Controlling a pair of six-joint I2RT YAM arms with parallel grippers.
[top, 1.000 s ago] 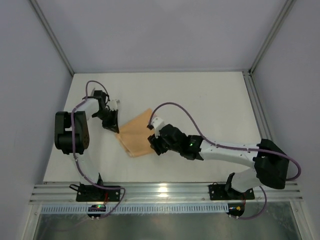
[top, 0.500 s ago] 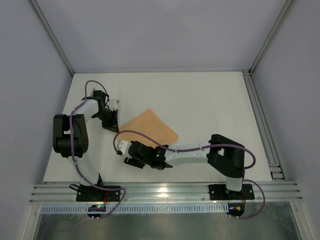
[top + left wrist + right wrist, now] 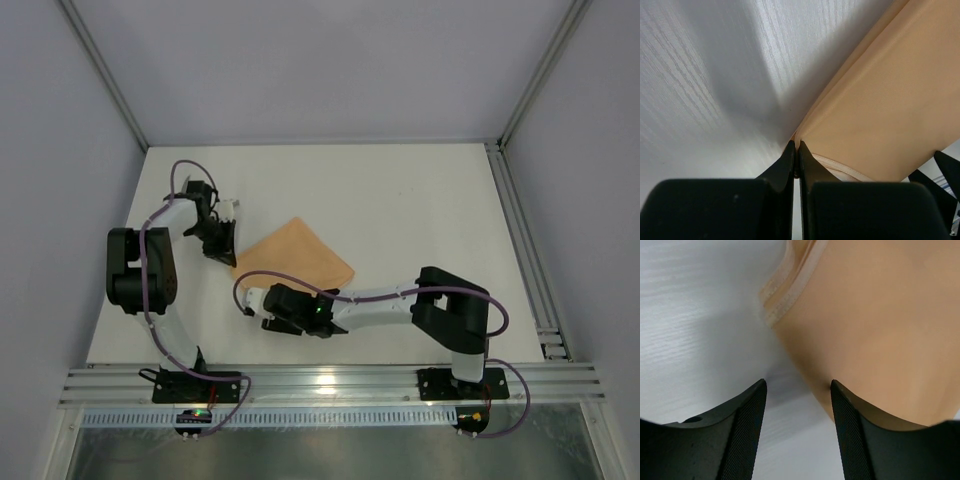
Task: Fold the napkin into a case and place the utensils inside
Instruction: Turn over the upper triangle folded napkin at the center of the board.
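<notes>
The main risk lies at your left gripper (image 3: 796, 150). It is clenched, with the jaws pressed together right at the napkin's (image 3: 300, 252) pointed corner, and it seems to be pinching only the very tip of the cloth. If you are pulling or lifting from there, that sliver is likely to slip out, and the folded layers will fall open.

The second risk lies at your right gripper (image 3: 797, 386), which is standing released with nothing between the jaws. The stacked hems (image 3: 780, 295) are lying just ahead of it and slightly toward its left finger. If you are closing there, you may catch one layer and miss the others, or scrape the table (image 3: 420, 200) and bunch the edge. With both arms working the same side, pulling in opposite directions would be skewing the fold rather than tightening it.

Seen from the right gripper, the napkin is spreading ahead and off to its right-finger side, and its edge is running diagonally in toward the gap between the jaws. Whether the edge is touching the right finger, I cannot tell. From the left gripper, the cloth is fanning out ahead and to its right from the fingertips. No utensils are showing in any view.
</notes>
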